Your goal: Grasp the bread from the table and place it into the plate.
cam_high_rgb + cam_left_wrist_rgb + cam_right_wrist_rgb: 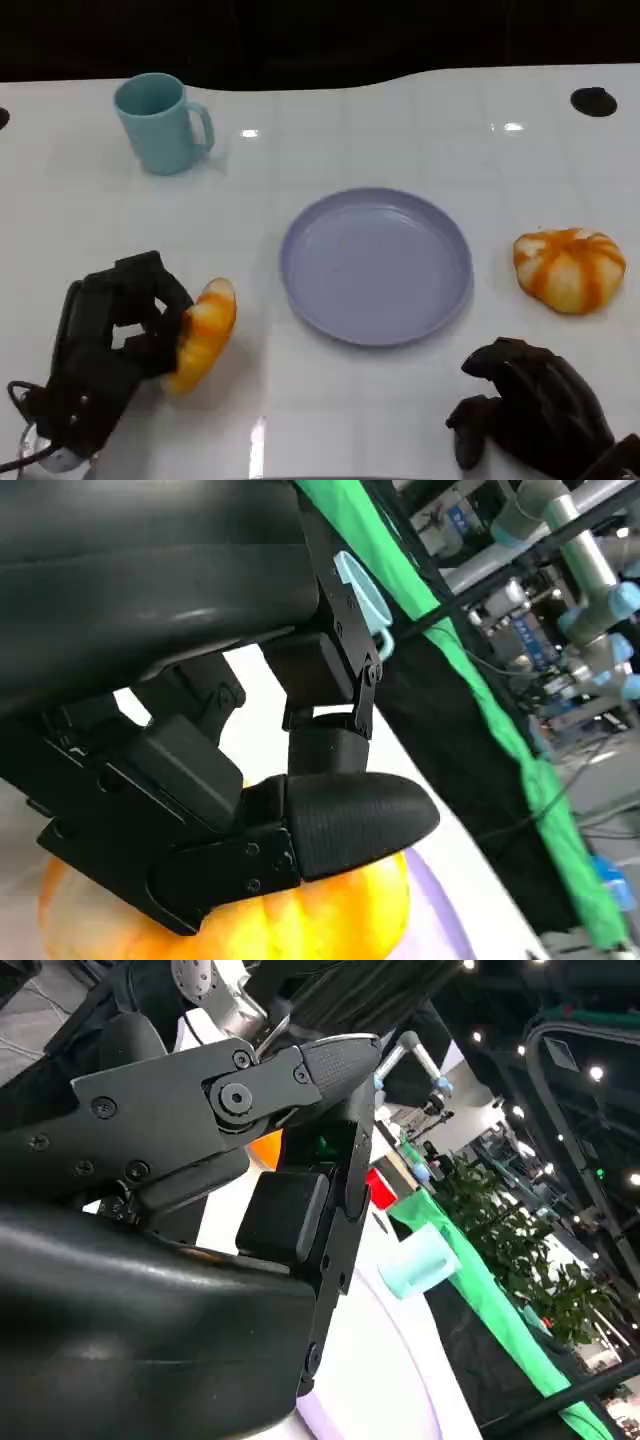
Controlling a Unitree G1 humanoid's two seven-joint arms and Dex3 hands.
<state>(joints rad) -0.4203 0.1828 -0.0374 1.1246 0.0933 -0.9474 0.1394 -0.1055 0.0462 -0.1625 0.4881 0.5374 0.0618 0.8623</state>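
Left hand (120, 335) grips the bread (203, 333) – fingers wrapped over it, beside the plate (376, 265) – right hand (535, 410) curled, holding nothing

Head camera looks down on the table (420, 420); wrist cameras sit close behind fingers (350, 815).

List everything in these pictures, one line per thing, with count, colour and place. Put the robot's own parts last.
mug: one, light blue, far left of the table, handle to the picture's right.
plate: one, lavender, middle of the table, nothing on it.
bread in the left robot hand: one, orange and white striped, near left, left of the plate.
bread on the table: one, orange and white striped, right of the plate, apart from it.
table: one, white and glossy, with a dark hole at its far right.
left robot hand: one, black, near left, gripping the bread.
right robot hand: one, black, near right, fingers curled, holding nothing.
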